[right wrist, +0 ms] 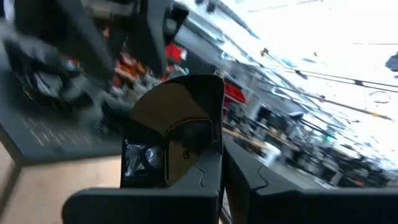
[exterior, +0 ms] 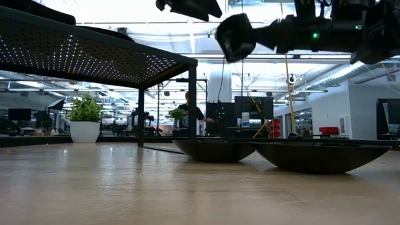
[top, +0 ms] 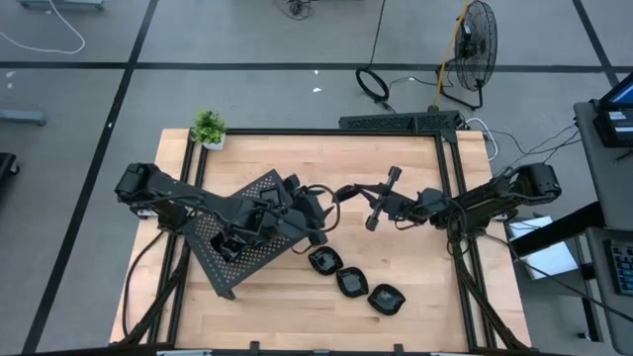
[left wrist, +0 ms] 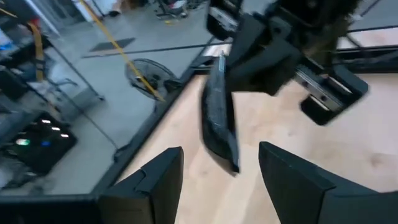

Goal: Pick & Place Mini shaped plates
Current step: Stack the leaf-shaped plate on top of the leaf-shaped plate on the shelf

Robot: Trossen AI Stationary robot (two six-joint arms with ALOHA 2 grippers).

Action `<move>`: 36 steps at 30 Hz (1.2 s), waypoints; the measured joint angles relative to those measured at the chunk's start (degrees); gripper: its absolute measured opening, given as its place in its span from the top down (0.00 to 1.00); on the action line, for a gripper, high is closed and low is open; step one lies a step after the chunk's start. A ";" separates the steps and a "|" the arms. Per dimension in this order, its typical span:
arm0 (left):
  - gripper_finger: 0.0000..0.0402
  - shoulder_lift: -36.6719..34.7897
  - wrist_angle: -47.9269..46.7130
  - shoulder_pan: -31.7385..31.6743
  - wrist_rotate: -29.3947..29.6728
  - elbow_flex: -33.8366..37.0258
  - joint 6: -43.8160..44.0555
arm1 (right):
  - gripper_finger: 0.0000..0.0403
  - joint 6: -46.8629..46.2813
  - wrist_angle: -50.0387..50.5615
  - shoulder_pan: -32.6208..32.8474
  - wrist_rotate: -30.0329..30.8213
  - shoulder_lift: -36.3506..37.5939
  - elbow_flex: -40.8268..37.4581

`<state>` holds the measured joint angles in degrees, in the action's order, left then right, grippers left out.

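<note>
My right gripper (top: 389, 204) is shut on a small glossy black plate (top: 384, 198), which stands on edge high above the table's middle. The plate also shows in the low view (exterior: 236, 36) and the left wrist view (left wrist: 219, 118). My left gripper (top: 324, 210) is open and empty just left of that plate, its fingers (left wrist: 155, 180) pointing at it. Three more black plates (top: 323, 260) (top: 351, 282) (top: 386, 299) rest on their bottoms in a slanting row on the table near the front. My right gripper pinches the plate between its two fingers, one finger on each face (right wrist: 186, 124). The fingers come about level from the table's right. The plate stands on edge, lifted clear of the table.
The large dark perforated tray (top: 247, 232) stands on legs under my left arm, raised above the table (exterior: 94, 56). A small potted plant (top: 209, 129) stands at the far left corner. A black frame (top: 450, 198) runs along the table's right edge.
</note>
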<state>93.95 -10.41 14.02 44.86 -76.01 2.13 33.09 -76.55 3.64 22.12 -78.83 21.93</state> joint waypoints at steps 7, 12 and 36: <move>0.47 0.69 0.11 -1.06 -2.90 0.00 1.96 | 1.00 -4.01 -0.86 0.00 -5.50 0.02 0.59; 0.47 0.94 -0.03 -1.90 -3.04 0.00 2.89 | 1.00 -4.05 -0.83 0.22 -5.67 0.02 0.70; 0.98 -1.64 -5.73 -2.75 -2.88 -1.84 8.70 | 0.62 -8.76 1.48 0.25 -5.19 0.02 0.76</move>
<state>92.31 -16.14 11.27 41.99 -77.85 10.83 24.32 -75.07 3.89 16.93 -78.81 22.70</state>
